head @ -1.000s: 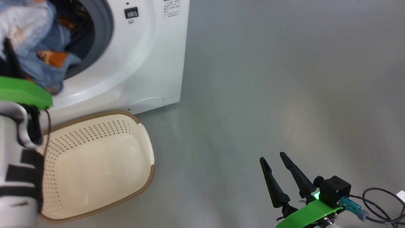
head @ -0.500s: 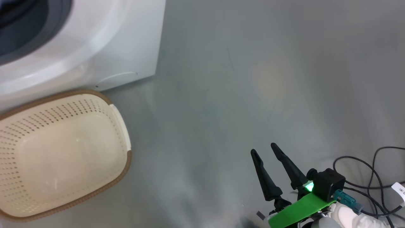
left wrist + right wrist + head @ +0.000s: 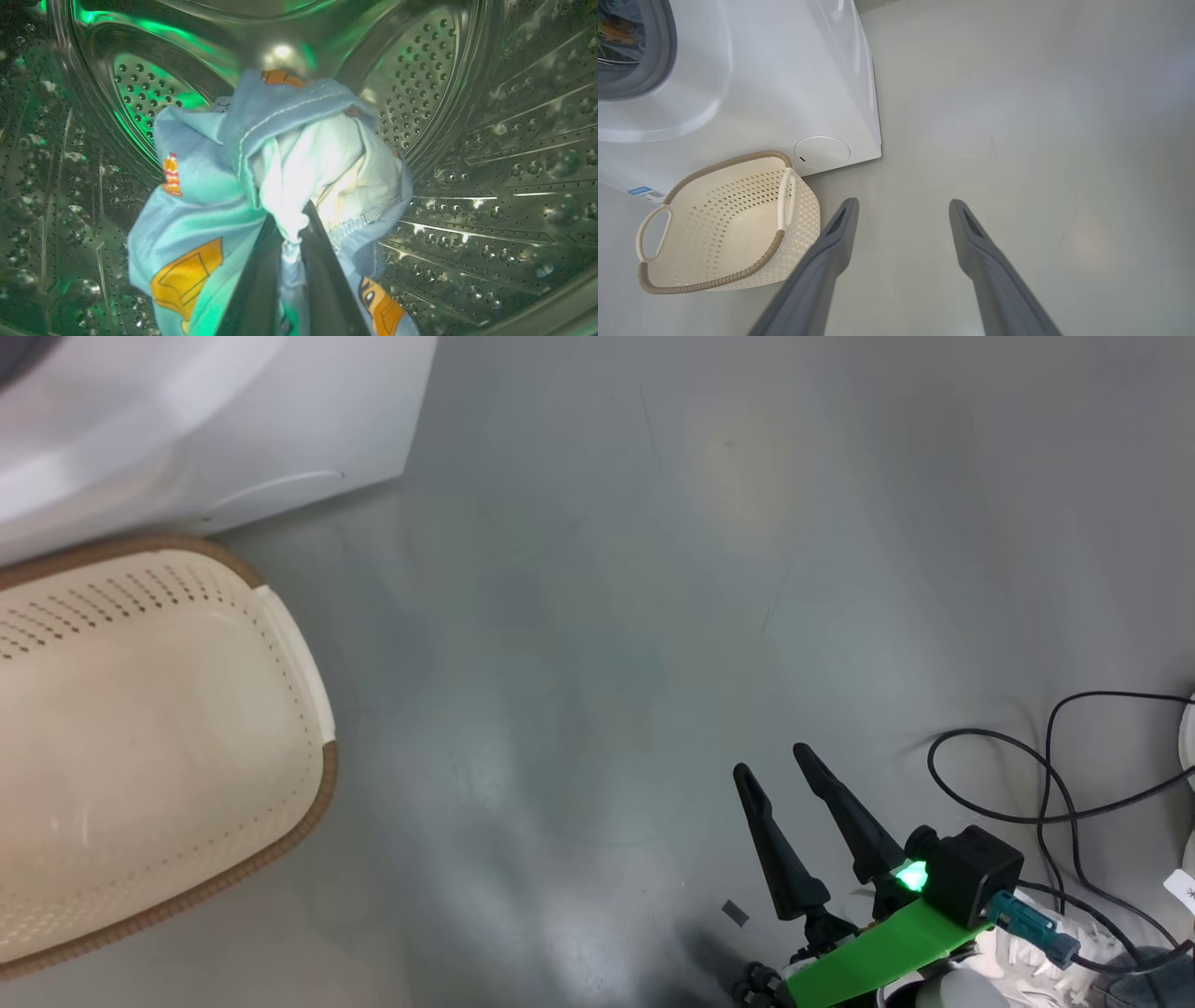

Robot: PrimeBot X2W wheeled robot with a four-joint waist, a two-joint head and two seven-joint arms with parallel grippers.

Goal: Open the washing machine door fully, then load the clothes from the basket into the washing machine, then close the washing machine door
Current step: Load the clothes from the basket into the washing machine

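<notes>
Here, the left gripper [image 3: 292, 223] pinches one blue-and-pale bundle of clothes [image 3: 201, 196] inside the single steel drum [image 3: 467, 116], while the right gripper [image 3: 772, 761] hangs splayed near one basket [image 3: 322, 784].

The floor [image 3: 653, 616] is one smooth grey sheet, slightly glossy. The light on it is uneven. A broad whitish sheen [image 3: 551, 905] lies low in the head view, and darker, cloudy patches spread through the middle. A faint yellowish reflection shows in the upper part, and a thin dark scratch [image 3: 773, 609] runs below it. A small dark scrap [image 3: 735, 913] lies flat on the surface. A black cable [image 3: 990, 814] loops over the floor at the lower right. In the right wrist view the floor looks paler, almost beige, with a fine hairline mark [image 3: 994, 148] near the middle and another [image 3: 1068, 227] further right.
</notes>
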